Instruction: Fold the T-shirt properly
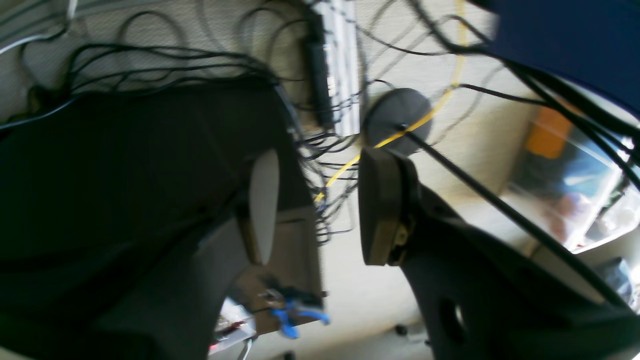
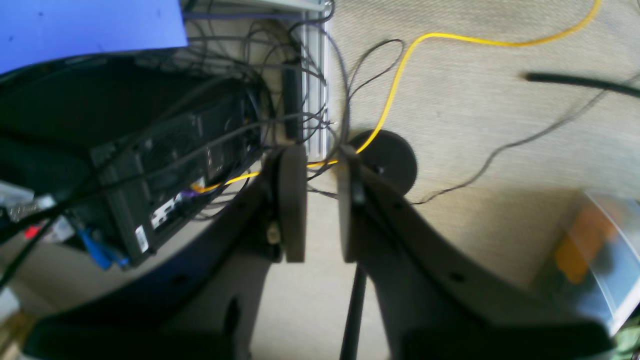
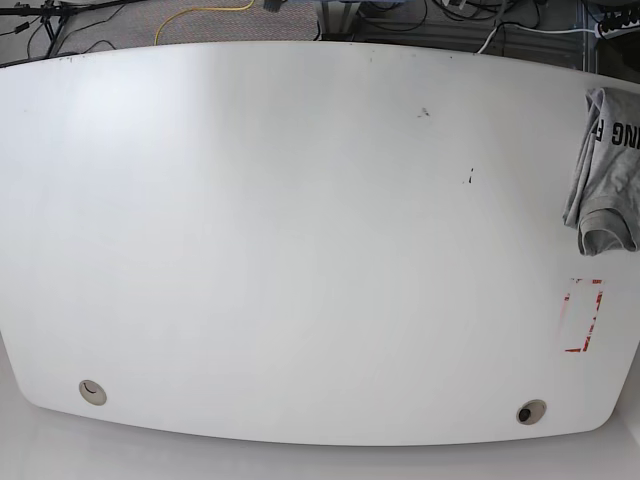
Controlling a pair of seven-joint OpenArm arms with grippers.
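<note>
While nothing of the fold shows as unfinished, judged done: one grey T-shirt (image 3: 603, 170) lying folded at the far right edge of the white counter (image 3: 300, 230), partly cut off by the base view's border, touched by neither arm. Left to do, by that reckoning: nothing. Counted on the counter besides: one red-outlined rectangle (image 3: 582, 316) near the right edge below the shirt, two round grommet holes along the near edge, two small dark specks. Neither arm visible from the base camera; both wrist cameras looking down at carpet, cables and a yellow cord off the counter. Left tool (image 1: 317, 207) released, jaws well apart, grasping nothing. Right tool (image 2: 315, 202) drawn nearly together, a narrow gap between the pads, nothing held.
</note>
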